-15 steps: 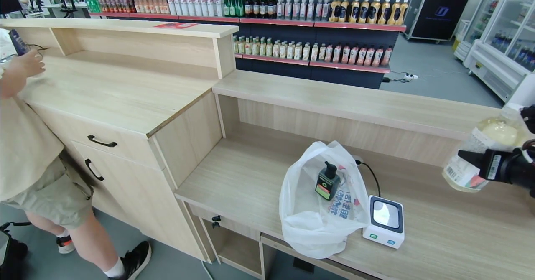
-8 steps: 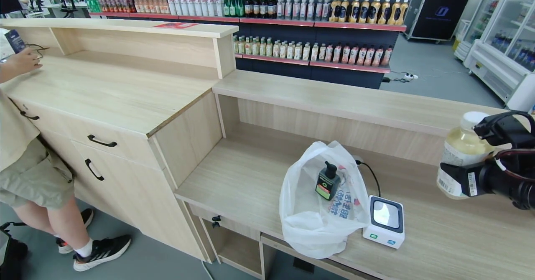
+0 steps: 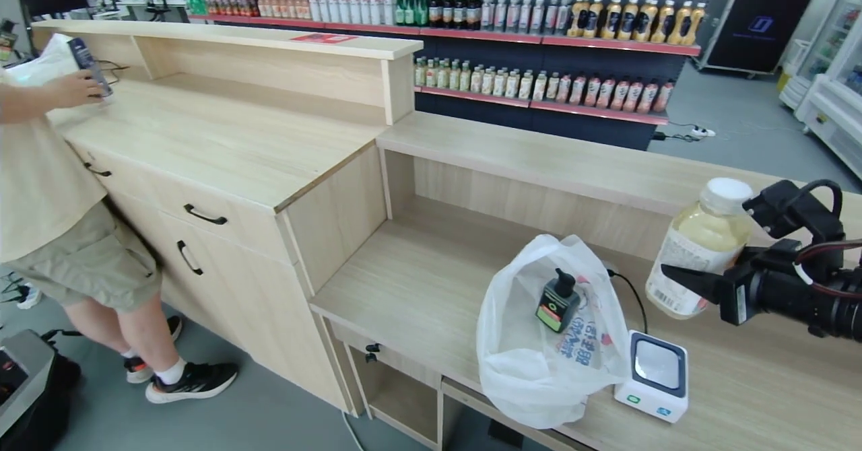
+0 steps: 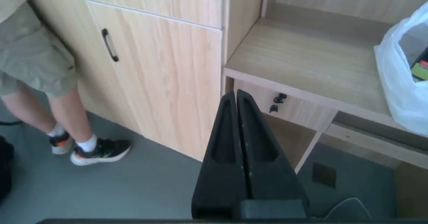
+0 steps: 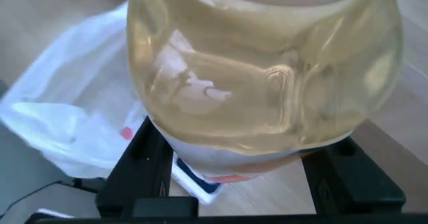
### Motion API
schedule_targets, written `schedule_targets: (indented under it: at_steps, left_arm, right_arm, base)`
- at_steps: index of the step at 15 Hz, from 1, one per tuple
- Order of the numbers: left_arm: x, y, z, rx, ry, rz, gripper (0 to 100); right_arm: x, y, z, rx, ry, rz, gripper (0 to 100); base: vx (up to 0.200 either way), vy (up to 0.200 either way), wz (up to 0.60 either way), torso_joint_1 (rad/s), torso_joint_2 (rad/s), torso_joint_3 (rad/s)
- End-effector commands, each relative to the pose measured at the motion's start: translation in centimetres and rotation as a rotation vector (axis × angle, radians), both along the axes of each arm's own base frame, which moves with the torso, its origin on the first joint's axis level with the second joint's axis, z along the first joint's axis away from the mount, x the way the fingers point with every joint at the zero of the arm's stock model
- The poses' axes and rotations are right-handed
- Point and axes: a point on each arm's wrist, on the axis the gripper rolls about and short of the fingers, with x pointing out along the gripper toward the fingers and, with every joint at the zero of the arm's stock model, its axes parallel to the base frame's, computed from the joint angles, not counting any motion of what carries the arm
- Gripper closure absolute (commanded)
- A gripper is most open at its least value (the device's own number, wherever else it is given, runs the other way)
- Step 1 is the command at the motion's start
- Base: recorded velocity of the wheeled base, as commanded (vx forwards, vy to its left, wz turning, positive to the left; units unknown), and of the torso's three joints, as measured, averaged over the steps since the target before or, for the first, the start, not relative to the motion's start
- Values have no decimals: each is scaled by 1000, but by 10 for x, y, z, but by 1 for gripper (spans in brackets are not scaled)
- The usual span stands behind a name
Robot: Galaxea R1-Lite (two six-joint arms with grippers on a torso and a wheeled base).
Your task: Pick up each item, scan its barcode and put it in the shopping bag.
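Note:
A large clear bottle (image 3: 700, 249) of pale yellow drink with a white cap hangs a little tilted above the counter, up and to the right of the scanner. My right gripper (image 3: 697, 281) is shut on its lower body, near the barcode label. In the right wrist view the bottle (image 5: 267, 70) sits between the black fingers (image 5: 144, 170). The white shopping bag (image 3: 552, 350) lies open on the counter with a dark green pump bottle (image 3: 557, 301) inside. My left gripper (image 4: 236, 103) is shut and empty, high above the floor in front of the counter.
A small white barcode scanner (image 3: 654, 375) stands right of the bag, its cable running to the counter's back wall (image 3: 539, 202). A taller counter with drawers (image 3: 222, 161) stands to the left. Drink shelves (image 3: 539, 54) line the room behind.
The head camera has shifted, so the scene sits further right. My right gripper has carried the bottle left, closer to the scanner and bag, and brought it more upright.

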Motion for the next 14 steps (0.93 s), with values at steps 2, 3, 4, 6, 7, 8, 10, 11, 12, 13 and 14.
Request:
schedule_targets:
  at_steps: [2,3,4,6,7,8,10,11,12,13,14]
  left_arm:
    - [0,0,0,0,0,-1,100]
    - [0,0,0,0,0,0,100]
    - [0,0,0,0,0,0,100]
    - [0,0,0,0,0,0,100]
    - [0,0,0,0,0,-1,100]
    - [0,0,0,0,0,0,100]
    - [0,0,0,0,0,0,100]
    - [0,0,0,0,0,0,100]
    - [0,0,0,0,0,0,100]
    - [0,0,0,0,0,0,100]
    - [0,0,0,0,0,0,100]
  right_arm:
    - [8,-23,-20,24,61,180,100]
    - [10,-37,-32,-1,62,317,100]
    - [11,-49,-48,-27,67,435,100]
    - [5,-67,-76,-96,120,517,100]
    - [1,-72,-88,-68,145,550,100]
    - [1,-74,-93,-44,152,564,100]
    - [13,-80,-104,-8,171,572,100]
    - [18,-80,-107,-6,173,578,100]
    - [26,-80,-110,-5,175,588,100]
    - [33,-76,-112,-5,179,612,100]
    - [40,-73,-114,-4,181,627,100]
  base:
    - [0,0,0,0,0,0]
    - [0,0,0,0,0,0]
    - [0,0,0,0,0,0]
    - [0,0,0,0,0,0]
    - [0,0,0,0,0,0]
    - [0,0,0,0,0,0]
    - [0,0,0,0,0,0]
    - [0,0,0,0,0,0]
    - [0,0,0,0,0,0]
    - [0,0,0,0,0,0]
    - [0,0,0,0,0,0]
